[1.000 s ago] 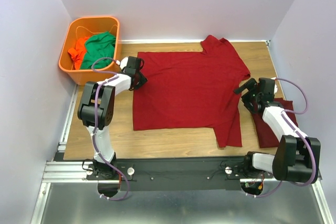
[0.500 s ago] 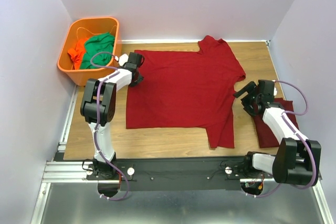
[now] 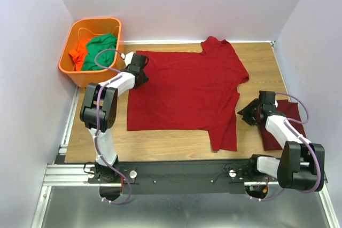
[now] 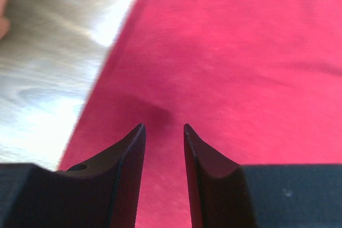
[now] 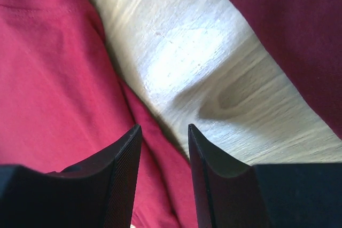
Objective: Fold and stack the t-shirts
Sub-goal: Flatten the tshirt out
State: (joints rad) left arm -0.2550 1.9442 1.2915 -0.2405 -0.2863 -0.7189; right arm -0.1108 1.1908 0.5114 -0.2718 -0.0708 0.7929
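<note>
- I have one dark red t-shirt point(image 3: 184, 92) spread flat across the middle of the tabletop point(image 3: 176, 142). One sleeve reaches toward the far right corner and the other lies toward the near edge.
- The left gripper point(image 4: 163, 127) sits over the far left corner of that shirt, just inside its left edge. In the left wrist view, bare wood shows to the left of the cloth.
- Its fingers point(image 4: 125, 174) stand a narrow gap apart, and red cloth shows through the gap. A small pucker sits just ahead of the tips. I see nothing pinched between the pads.
- The right gripper point(image 5: 164, 127) is low at the right edge of the same shirt, near the near-side sleeve.
- Its fingers point(image 5: 117, 174) are partly apart. The folded edge of the shirt runs into the gap between them, with bare wood beside it. The pads are not pressed onto the cloth in the right wrist view.
- A second dark red t-shirt point(image 3: 272, 140) lies against the right edge of the tabletop, partly under the right arm. A strip of wood separates it from the spread shirt.
- An orange basket point(image 3: 65, 62) stands by the far left corner, holding a green garment point(image 3: 101, 46) and an orange garment point(image 3: 80, 49).
</note>
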